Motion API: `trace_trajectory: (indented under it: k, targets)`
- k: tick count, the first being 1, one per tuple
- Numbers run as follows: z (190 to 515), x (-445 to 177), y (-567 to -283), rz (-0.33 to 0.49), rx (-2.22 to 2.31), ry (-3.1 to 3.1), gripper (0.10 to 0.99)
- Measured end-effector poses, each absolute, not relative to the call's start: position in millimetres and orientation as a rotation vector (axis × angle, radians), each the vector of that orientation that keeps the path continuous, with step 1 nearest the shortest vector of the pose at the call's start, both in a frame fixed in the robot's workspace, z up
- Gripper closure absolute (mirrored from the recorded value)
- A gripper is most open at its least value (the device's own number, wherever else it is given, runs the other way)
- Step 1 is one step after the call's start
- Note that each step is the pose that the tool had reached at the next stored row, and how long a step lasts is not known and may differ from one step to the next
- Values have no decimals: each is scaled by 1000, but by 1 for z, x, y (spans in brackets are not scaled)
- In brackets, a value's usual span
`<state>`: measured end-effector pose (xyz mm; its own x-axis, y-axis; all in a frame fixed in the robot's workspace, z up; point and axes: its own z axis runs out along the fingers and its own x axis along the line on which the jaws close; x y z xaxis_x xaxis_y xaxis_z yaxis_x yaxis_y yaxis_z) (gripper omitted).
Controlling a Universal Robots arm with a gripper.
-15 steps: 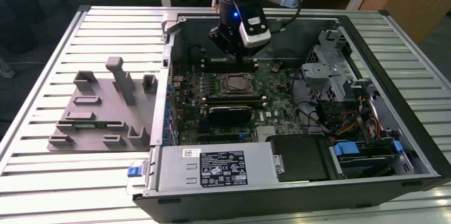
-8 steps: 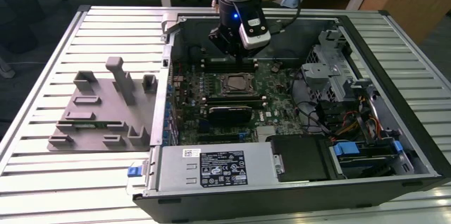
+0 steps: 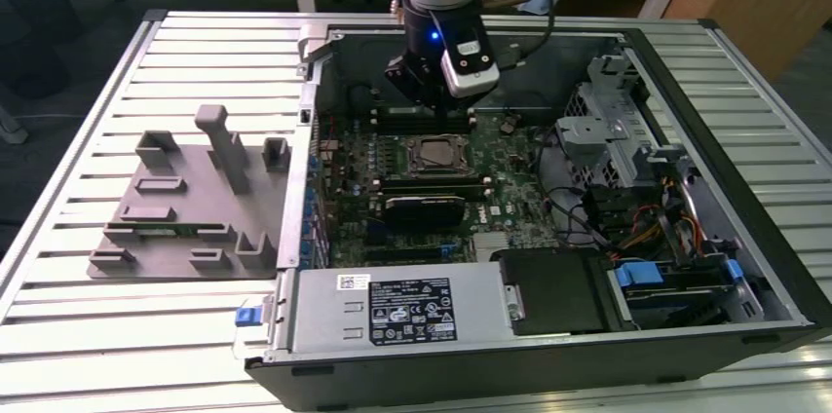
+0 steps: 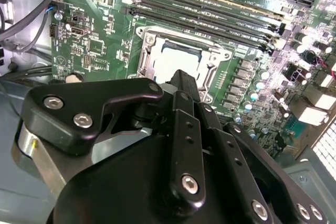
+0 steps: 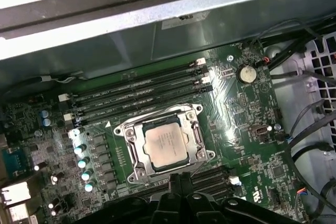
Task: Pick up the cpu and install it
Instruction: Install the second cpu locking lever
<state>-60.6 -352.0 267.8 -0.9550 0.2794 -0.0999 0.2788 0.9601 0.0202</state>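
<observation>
Gripper above the socket, cpu seated in it.

The gripper (image 3: 419, 92) hung over the open case (image 3: 728, 267), and its fingers (image 4: 181, 85) were shut; nothing showed between them. One cpu (image 5: 166, 144) lay flat in the one socket (image 5: 195, 113), just beyond the fingertips and apart from them, its silver top bare. Past the socket ran four memory slots (image 5: 136, 94), side by side. One grey fixture (image 3: 182, 208) stood outside the case on the table (image 3: 78, 335), well apart from the fingers.
</observation>
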Motion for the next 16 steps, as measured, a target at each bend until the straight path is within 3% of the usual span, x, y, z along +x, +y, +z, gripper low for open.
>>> trace_trajectory:
  k: [16]
  targets:
    - [257,-61,-360,9,414,3011,980]
